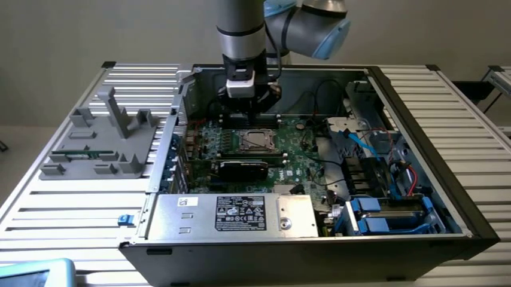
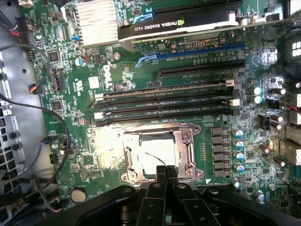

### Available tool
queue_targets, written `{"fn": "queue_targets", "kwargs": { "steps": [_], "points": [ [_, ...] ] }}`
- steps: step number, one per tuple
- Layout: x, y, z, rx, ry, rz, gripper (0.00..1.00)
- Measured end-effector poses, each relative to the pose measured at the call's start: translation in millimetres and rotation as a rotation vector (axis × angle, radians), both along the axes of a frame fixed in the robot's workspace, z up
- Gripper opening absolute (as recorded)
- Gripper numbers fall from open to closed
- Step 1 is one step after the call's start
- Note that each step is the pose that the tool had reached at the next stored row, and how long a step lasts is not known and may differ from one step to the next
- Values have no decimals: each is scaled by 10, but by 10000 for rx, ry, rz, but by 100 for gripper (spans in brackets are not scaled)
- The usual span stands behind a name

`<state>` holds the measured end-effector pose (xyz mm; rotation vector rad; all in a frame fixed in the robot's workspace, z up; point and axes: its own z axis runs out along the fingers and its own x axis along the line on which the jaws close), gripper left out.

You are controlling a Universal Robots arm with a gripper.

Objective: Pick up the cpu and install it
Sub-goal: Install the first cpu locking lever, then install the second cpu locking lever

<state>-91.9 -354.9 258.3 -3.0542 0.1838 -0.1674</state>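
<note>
An open computer case (image 1: 447, 197) lies on the slatted worktop (image 1: 72, 203), with the green motherboard (image 1: 300, 164) exposed inside. The arm (image 1: 239, 24) reaches down from twelve o'clock in the exterior view, and the tool (image 1: 249, 115) hangs just above the CPU socket (image 1: 255, 139), at its far edge.

In the wrist view the tool (image 2: 165, 175) has its two black fingers (image 2: 171, 181) pressed together, fully closed, with nothing seen between them. Their tips stand right at the edge of the socket's metal frame (image 2: 184, 141). The cpu (image 2: 157, 153) lies flat inside that frame, its pale top glaring under the light, and the fingertips are just beside it; whether they touch it cannot be told.

Beyond the socket run four memory slots (image 2: 164, 101), then a graphics card (image 2: 178, 23) with a silver heatsink (image 2: 96, 21) beside it. In the exterior view a silver labelled power supply (image 1: 231, 215) sits at six o'clock from the socket, blue drive bays (image 1: 375, 216) at about four o'clock, and a grey plastic fixture (image 1: 104, 140) rests on the worktop at nine o'clock, outside the case.
</note>
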Motion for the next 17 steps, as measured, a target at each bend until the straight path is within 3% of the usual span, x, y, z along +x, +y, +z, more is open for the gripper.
{"fn": "queue_targets", "kwargs": {
  "steps": [5,7,11,17],
  "points": [
    [-4,10,45,-429,61,202,12],
    [-6,14,67,-529,101,277,12],
    [-12,16,149,-553,148,349,12],
    [-12,15,152,-551,173,352,12]
  ]
}}
